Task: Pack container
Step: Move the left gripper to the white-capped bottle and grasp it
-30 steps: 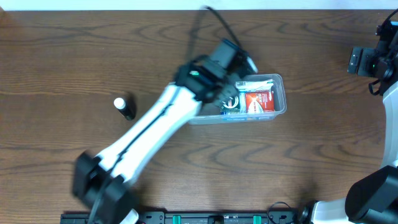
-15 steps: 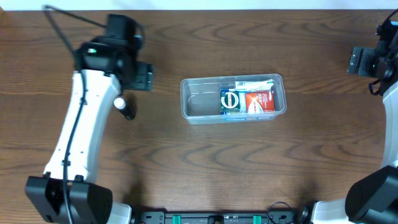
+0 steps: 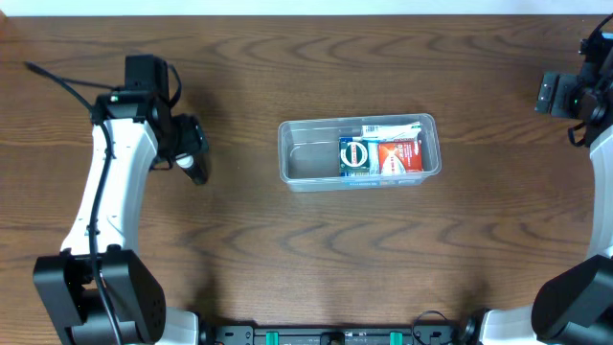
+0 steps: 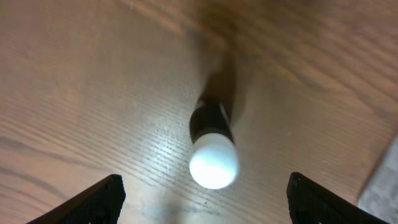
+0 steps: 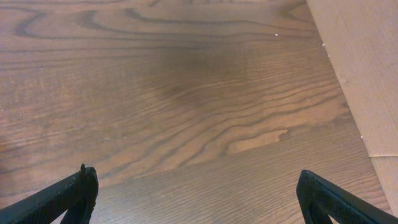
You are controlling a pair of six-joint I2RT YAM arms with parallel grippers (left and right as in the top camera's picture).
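The left gripper [image 4: 204, 186] hangs with its fingers spread wide over a small black tube with a white cap [image 4: 213, 163], touching nothing. In the left wrist view the cap sits between the two finger tips and the black body runs away toward 12 o'clock.

The likeliest trouble is the grasp itself. The tube is round and smooth and stands upright on the dark wooden bench [image 3: 316, 259], so fingers that close off-centre or on the domed cap could make it tip or squirt out. Coming down too low could jam the tips on the bench. A weak pinch could also drop it on the way across, or on the rim.

The right gripper [image 5: 196, 180] is likewise spread and empty above bare wood, far out at 2 o'clock from the container.

The clear rectangular plastic container with rounded corners [image 3: 283, 153] stands mid-bench, well apart from the tube at its 3 o'clock. Its 3 o'clock half already holds a green-and-white box [image 3: 354, 156] touching a red box [image 3: 398, 155]. Only the 9 o'clock end looks free, so I judge the tube must land there or it will foul the boxes
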